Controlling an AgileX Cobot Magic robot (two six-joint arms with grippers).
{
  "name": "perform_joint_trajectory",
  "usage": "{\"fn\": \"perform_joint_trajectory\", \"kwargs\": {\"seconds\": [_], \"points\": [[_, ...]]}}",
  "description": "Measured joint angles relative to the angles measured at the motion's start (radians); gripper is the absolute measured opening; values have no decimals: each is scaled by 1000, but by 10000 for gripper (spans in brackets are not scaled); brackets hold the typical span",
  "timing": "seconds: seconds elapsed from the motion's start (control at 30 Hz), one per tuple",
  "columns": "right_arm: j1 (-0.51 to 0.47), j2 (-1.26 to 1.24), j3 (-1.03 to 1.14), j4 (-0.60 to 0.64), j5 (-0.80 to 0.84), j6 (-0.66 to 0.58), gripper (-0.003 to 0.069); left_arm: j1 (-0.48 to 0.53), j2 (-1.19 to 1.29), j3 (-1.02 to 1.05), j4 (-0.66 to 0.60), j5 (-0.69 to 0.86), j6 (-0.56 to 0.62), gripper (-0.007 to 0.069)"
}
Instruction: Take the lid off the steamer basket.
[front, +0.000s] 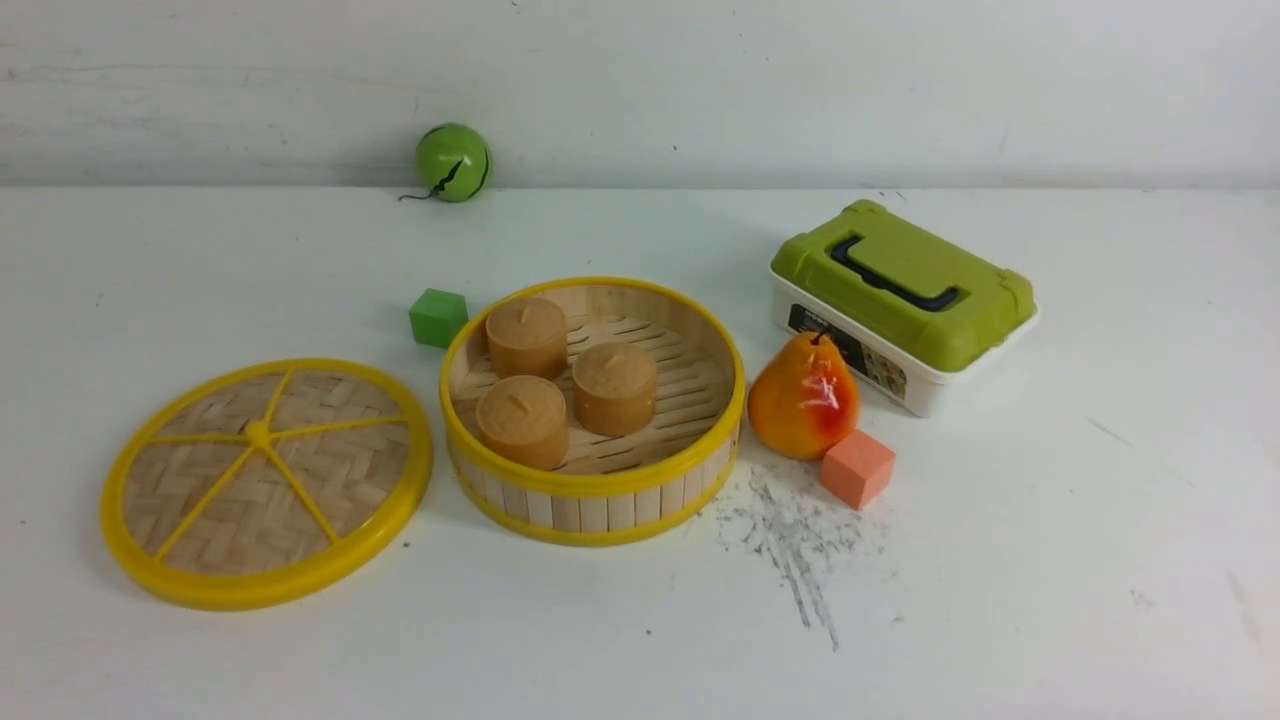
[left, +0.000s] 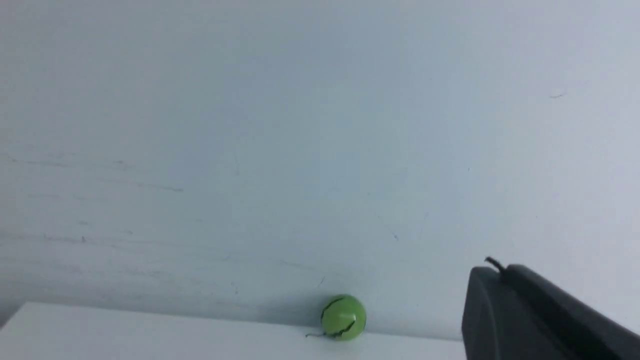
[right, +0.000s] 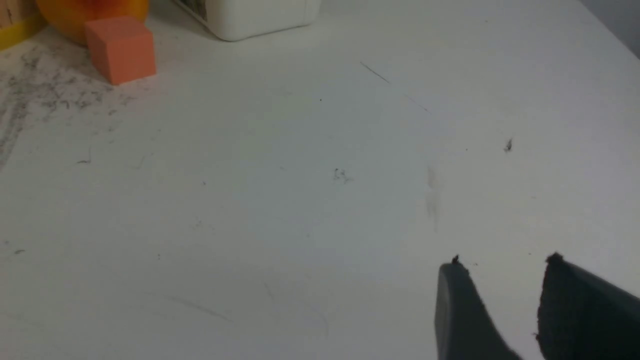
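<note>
Front view: flat round woven-bamboo lid (front: 267, 485) with thick yellow rim, five yellow spokes and centre knob lies flat on the white table (front: 1000, 600) at lower left of frame, off the basket, just beside it with a narrow gap. Round shallow steamer basket (front: 595, 505) with pale wooden-slat wall and yellow rims sits at centre frame, uncovered, with three tan cylindrical cakes (front: 614, 388) standing on its slatted floor. Small green cube (front: 438, 317) is just beside the basket's upper left edge. Green ball with dark stripes (front: 453, 161) is at upper centre-left, against the wall. Orange-yellow pear (front: 803, 398) stands upright just right of the basket, with an orange cube (front: 857, 468) close to its lower right side; contact unclear. White rectangular box with olive-green lid and dark handle (front: 905, 300) is right of centre, behind the pear. Grey scuff marks (front: 790, 540) are below the pear. No arm shows in the front view. Left wrist view: left gripper (left: 492, 270) is in the air with fingers pressed together, holding nothing, facing the wall and ball (left: 343, 317). Right wrist view: right gripper (right: 504, 262) has fingers spread apart and empty, over bare table, well apart from the orange cube (right: 120, 48).
</note>
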Motion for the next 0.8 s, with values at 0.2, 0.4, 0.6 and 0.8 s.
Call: {"fn": "perform_joint_trajectory", "kwargs": {"seconds": [0.2, 0.4, 0.6, 0.8], "points": [[0, 0, 0, 0, 0, 0, 240, 0, -132, 263, -13, 54, 8, -13], [0, 0, 0, 0, 0, 0, 240, 0, -264, 431, -107, 91, 92, -13], [0, 0, 0, 0, 0, 0, 240, 0, -429, 512, -344, 132, 149, -13], [0, 0, 0, 0, 0, 0, 240, 0, -477, 525, -451, 126, 155, -13]]}}
